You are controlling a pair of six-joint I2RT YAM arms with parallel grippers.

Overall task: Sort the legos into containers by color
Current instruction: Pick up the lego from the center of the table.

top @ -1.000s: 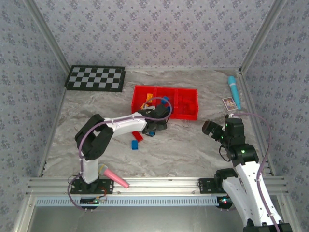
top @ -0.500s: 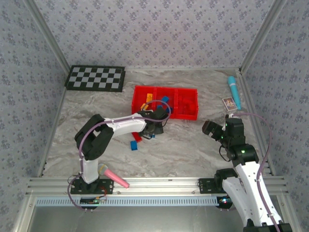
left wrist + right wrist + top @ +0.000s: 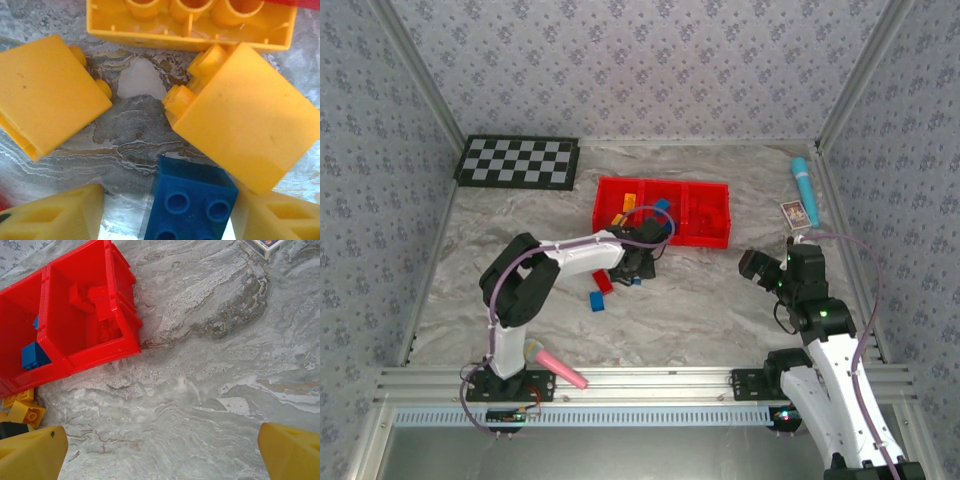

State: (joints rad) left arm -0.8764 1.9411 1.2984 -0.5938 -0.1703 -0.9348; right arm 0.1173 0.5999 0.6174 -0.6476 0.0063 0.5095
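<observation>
In the left wrist view a blue lego (image 3: 192, 200) lies studs-up on the table between my left gripper's (image 3: 170, 210) yellow fingers. The right finger is against it and a gap shows on the left side, so the gripper is open around it. Beyond it lie three orange-yellow legos (image 3: 47, 95) (image 3: 245, 120) (image 3: 190, 25). From above, the left gripper (image 3: 638, 268) is low, just in front of the red tray of containers (image 3: 663, 238). A red lego (image 3: 605, 282) and a blue one (image 3: 598, 299) lie nearer. My right gripper (image 3: 757, 265) hovers open over bare table, right of the tray (image 3: 90, 357).
The tray's right compartment holds red bricks (image 3: 95, 300) and its middle one a blue brick (image 3: 34, 356). A checkered board (image 3: 518, 161) lies at the back left, a pink-handled microphone toy (image 3: 555, 365) by the left base, and a teal toy (image 3: 804, 183) and a card (image 3: 796, 213) at the right.
My left gripper has shifted slightly left and toward me from the tray's front edge, and its fingers have come closer together around the blue lego. The right arm is unmoved.
</observation>
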